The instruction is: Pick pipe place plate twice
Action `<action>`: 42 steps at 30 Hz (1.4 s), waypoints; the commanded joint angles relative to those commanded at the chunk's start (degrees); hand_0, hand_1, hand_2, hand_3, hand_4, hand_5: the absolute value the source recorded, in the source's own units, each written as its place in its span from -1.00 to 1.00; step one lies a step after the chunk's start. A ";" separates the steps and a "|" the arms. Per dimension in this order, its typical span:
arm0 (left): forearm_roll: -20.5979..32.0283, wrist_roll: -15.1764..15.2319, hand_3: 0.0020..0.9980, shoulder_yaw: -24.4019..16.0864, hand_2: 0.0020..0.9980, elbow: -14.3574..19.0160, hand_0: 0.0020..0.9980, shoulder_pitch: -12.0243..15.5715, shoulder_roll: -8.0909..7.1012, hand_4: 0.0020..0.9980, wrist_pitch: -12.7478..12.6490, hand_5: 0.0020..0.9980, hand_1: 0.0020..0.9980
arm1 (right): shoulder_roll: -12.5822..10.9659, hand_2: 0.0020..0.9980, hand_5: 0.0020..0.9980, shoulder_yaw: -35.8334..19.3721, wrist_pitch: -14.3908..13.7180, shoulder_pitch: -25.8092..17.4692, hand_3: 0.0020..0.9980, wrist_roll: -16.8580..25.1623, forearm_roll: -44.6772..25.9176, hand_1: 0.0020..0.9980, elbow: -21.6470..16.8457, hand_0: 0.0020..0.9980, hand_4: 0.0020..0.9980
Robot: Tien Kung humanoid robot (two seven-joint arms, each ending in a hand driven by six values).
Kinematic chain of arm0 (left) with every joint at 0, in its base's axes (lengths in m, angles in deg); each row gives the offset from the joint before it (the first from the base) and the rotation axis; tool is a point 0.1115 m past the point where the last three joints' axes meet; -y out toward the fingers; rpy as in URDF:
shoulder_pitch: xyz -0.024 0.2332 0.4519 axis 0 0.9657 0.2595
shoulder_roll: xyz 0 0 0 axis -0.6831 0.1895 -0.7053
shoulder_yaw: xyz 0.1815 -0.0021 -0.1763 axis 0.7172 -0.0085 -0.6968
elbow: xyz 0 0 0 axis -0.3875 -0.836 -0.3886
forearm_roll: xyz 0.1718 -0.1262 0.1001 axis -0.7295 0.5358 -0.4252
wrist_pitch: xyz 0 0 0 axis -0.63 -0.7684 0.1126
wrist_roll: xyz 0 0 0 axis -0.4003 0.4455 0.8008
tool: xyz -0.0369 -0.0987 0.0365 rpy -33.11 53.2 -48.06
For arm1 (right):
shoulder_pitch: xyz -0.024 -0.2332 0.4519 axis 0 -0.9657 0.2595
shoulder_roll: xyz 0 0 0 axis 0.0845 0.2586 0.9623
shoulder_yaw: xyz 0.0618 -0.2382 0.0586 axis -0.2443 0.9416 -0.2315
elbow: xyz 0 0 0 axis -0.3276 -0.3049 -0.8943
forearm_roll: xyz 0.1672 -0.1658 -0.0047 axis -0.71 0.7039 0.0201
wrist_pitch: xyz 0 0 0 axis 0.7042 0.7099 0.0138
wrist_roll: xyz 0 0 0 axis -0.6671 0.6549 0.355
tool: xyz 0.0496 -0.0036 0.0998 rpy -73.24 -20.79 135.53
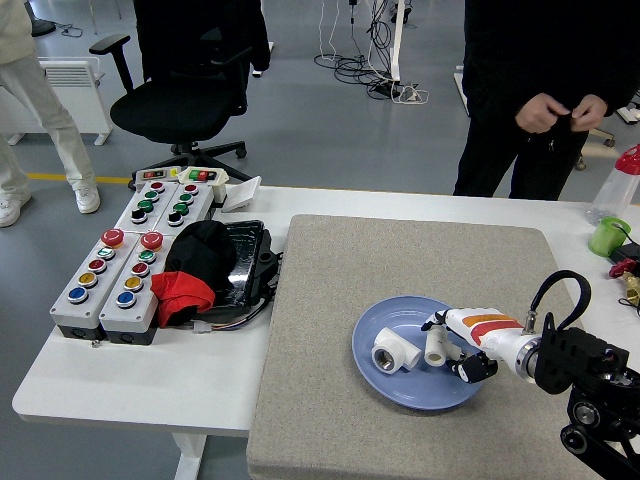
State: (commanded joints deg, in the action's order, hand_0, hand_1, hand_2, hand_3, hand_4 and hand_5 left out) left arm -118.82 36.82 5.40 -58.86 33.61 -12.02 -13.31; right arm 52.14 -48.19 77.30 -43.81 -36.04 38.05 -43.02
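No text, label, brand or number can be read anywhere here. The button boxes at the table's left carry coloured buttons, but any lettering on them is too small to make out. The right hand shows only orange and red stripes, no print.
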 joint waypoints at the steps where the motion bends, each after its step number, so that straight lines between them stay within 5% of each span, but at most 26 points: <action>1: -0.08 -0.01 0.14 -0.07 0.27 0.00 0.31 0.02 0.01 -0.19 0.00 1.00 0.25 | -0.02 1.00 -0.81 -0.08 0.14 -0.05 0.98 -0.02 -0.05 0.81 0.01 0.90 0.45; 11: -0.95 0.01 0.14 -0.75 0.27 -0.08 0.31 0.24 0.04 -0.18 -0.03 1.00 0.25 | -0.90 1.00 -0.87 -3.70 1.60 -1.56 1.00 -0.64 -0.67 0.87 -2.43 0.96 0.42; 17: -1.17 0.26 0.14 -0.91 0.27 -0.25 0.31 0.13 -0.05 -0.18 -0.12 1.00 0.25 | -2.19 1.00 -0.87 -11.48 -1.22 -4.05 1.00 1.36 -2.80 0.83 -6.34 0.90 0.35; 21: -1.29 0.28 0.14 -1.02 0.27 -0.29 0.31 -0.07 -0.08 -0.18 -0.17 1.00 0.25 | -3.42 1.00 -0.87 -18.55 -9.09 -6.99 1.00 6.08 -9.06 0.83 -6.18 0.90 0.35; 22: -1.38 0.28 0.14 -1.07 0.27 -0.30 0.31 -0.13 -0.08 -0.18 -0.16 1.00 0.25 | -3.84 1.00 -0.63 -21.34 -12.44 -8.05 1.00 8.65 -12.41 0.72 -5.08 0.77 0.02; 28: -1.90 0.29 0.14 -1.54 0.27 -0.38 0.31 -0.28 -0.12 -0.18 -0.21 1.00 0.25 | -5.69 1.00 -0.63 -31.10 -23.73 -12.07 1.00 17.33 -24.56 0.72 -2.95 0.77 0.02; 29: -2.12 0.27 0.14 -1.68 0.27 -0.38 0.31 -0.33 -0.12 -0.18 -0.15 1.00 0.25 | -5.95 0.93 -0.47 -33.28 -24.57 -13.23 0.85 18.61 -27.17 0.66 -2.81 0.68 -0.10; 34: -3.04 0.10 0.14 -2.34 0.27 -0.38 0.31 -0.36 -0.09 -0.18 0.01 1.00 0.25 | -6.04 0.93 -0.47 -43.36 -24.90 -18.81 0.85 22.39 -39.08 0.66 -3.20 0.68 -0.10; 35: -3.29 0.06 0.14 -2.50 0.27 -0.37 0.31 -0.35 -0.09 -0.18 0.06 1.00 0.25 | -5.85 0.72 -0.33 -45.75 -24.76 -20.39 0.64 22.81 -41.69 0.53 -3.41 0.57 -0.16; 36: -3.39 0.04 0.14 -2.57 0.27 -0.37 0.31 -0.35 -0.09 -0.18 0.08 1.00 0.25 | -5.76 0.72 -0.33 -47.14 -24.68 -21.20 0.64 22.97 -43.93 0.53 -3.49 0.57 -0.16; 42: -4.10 -0.13 0.14 -3.06 0.27 -0.35 0.31 -0.28 -0.05 -0.18 0.23 1.00 0.25 | -4.18 0.59 -0.25 -55.41 -22.24 -28.49 0.56 20.50 -58.45 0.46 -4.61 0.53 -0.18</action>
State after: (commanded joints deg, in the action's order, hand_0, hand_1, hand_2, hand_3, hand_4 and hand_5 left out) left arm -122.93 36.69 2.34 -59.21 33.33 -12.07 -13.07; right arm 47.96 -103.60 55.05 -72.30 -15.54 -20.40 -47.63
